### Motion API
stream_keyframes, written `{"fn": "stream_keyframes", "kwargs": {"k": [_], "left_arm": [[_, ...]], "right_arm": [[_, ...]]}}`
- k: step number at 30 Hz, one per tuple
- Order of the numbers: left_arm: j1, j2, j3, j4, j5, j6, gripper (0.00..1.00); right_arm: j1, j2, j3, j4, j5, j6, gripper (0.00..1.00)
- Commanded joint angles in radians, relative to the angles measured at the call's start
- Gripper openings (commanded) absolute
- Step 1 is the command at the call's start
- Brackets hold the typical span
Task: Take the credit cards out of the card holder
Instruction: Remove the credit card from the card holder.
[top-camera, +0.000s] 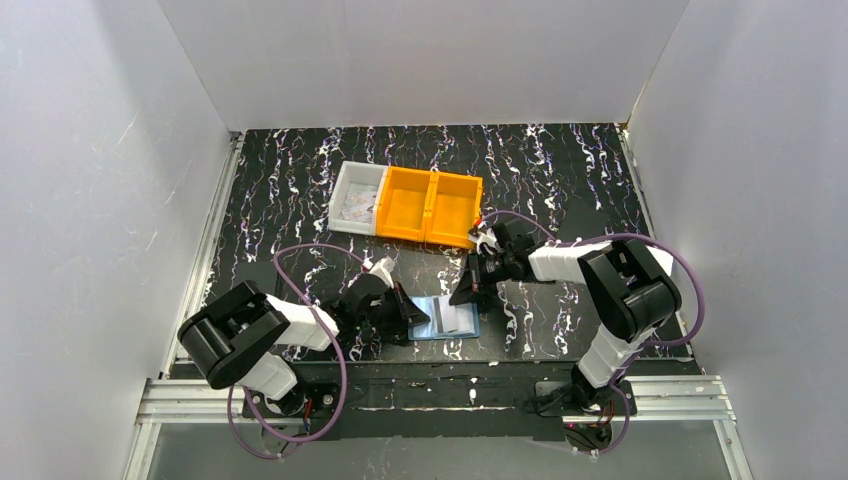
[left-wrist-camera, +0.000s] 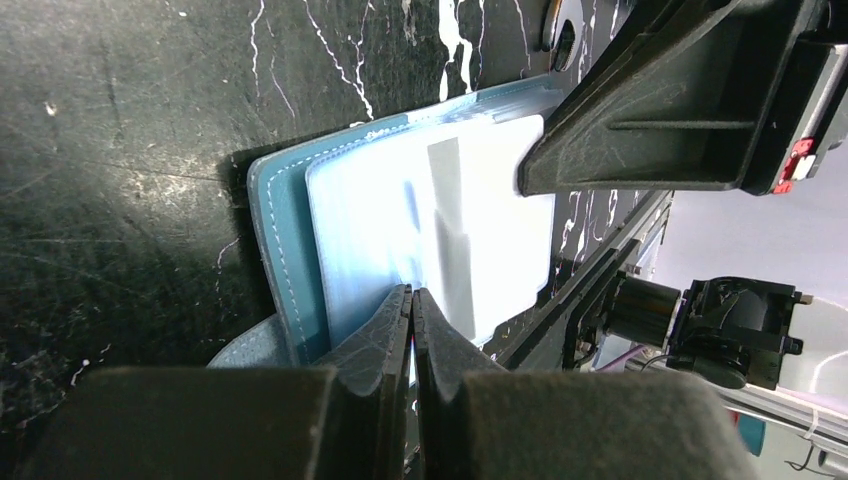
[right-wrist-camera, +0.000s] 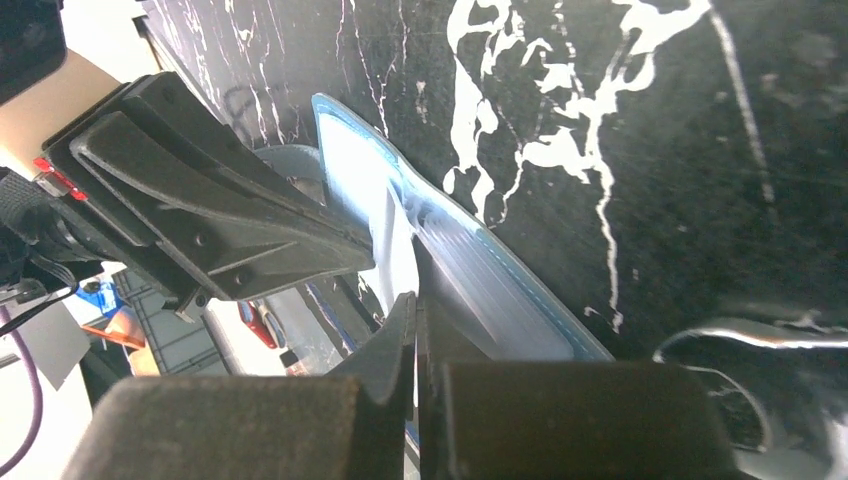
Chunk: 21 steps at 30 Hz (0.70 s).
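Observation:
The blue card holder (top-camera: 428, 322) lies open on the table between my grippers, light blue inside. It also shows in the left wrist view (left-wrist-camera: 285, 230) and the right wrist view (right-wrist-camera: 520, 300). A whitish credit card (top-camera: 458, 320) with a grey stripe lies over its inner face (left-wrist-camera: 480, 250). My left gripper (top-camera: 418, 318) is shut, its tips (left-wrist-camera: 412, 298) over the holder's inner face. My right gripper (top-camera: 462, 297) is shut at the card's far edge (right-wrist-camera: 415, 300) and seems to pinch it. Any other cards are hidden.
An orange two-compartment bin (top-camera: 430, 205) and a white bin (top-camera: 357, 198) holding pale items stand behind the holder. White walls enclose the black marbled table (top-camera: 560, 170). A metal rail (top-camera: 430, 395) runs along the near edge.

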<state>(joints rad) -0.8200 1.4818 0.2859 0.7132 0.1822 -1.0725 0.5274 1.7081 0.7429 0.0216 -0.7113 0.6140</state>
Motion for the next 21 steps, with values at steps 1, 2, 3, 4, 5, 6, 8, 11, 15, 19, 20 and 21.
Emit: {"fn": "stream_keyframes", "kwargs": {"k": [1, 2, 3, 4, 5, 6, 8, 11, 15, 19, 20, 21], "left_arm": [[0.001, 0.02, -0.054, -0.141, -0.06, 0.023, 0.03], [0.004, 0.021, -0.056, -0.141, -0.061, 0.023, 0.03], [0.007, 0.022, -0.056, -0.141, -0.061, 0.022, 0.03], [0.01, 0.023, -0.057, -0.141, -0.061, 0.023, 0.03], [0.013, 0.024, -0.057, -0.14, -0.061, 0.023, 0.03], [0.015, 0.023, -0.058, -0.141, -0.061, 0.023, 0.03], [0.019, 0.016, -0.062, -0.141, -0.06, 0.024, 0.03], [0.026, -0.014, -0.069, -0.141, -0.055, 0.026, 0.04], [0.028, -0.106, -0.079, -0.142, -0.045, 0.037, 0.07], [0.038, -0.23, -0.073, -0.174, -0.029, 0.056, 0.23], [0.039, -0.263, -0.067, -0.195, -0.029, 0.065, 0.28], [0.039, -0.298, -0.058, -0.218, -0.027, 0.075, 0.35]], "right_arm": [[-0.073, -0.007, -0.014, -0.009, 0.11, -0.092, 0.01], [-0.079, -0.008, -0.014, -0.011, 0.109, -0.096, 0.01], [-0.085, -0.009, -0.011, -0.016, 0.104, -0.105, 0.01], [-0.09, -0.008, -0.006, -0.019, 0.101, -0.118, 0.01], [-0.093, -0.008, 0.004, -0.044, 0.099, -0.137, 0.01], [-0.098, -0.01, 0.013, -0.063, 0.097, -0.161, 0.01], [-0.119, -0.018, 0.033, -0.083, 0.057, -0.229, 0.01], [-0.168, -0.053, 0.049, -0.108, -0.009, -0.314, 0.01], [-0.219, -0.109, 0.055, -0.109, -0.078, -0.367, 0.01], [-0.24, -0.154, 0.058, -0.102, -0.192, -0.429, 0.01], [-0.245, -0.162, 0.057, -0.097, -0.228, -0.446, 0.01], [-0.249, -0.17, 0.058, -0.095, -0.267, -0.466, 0.01]]}}
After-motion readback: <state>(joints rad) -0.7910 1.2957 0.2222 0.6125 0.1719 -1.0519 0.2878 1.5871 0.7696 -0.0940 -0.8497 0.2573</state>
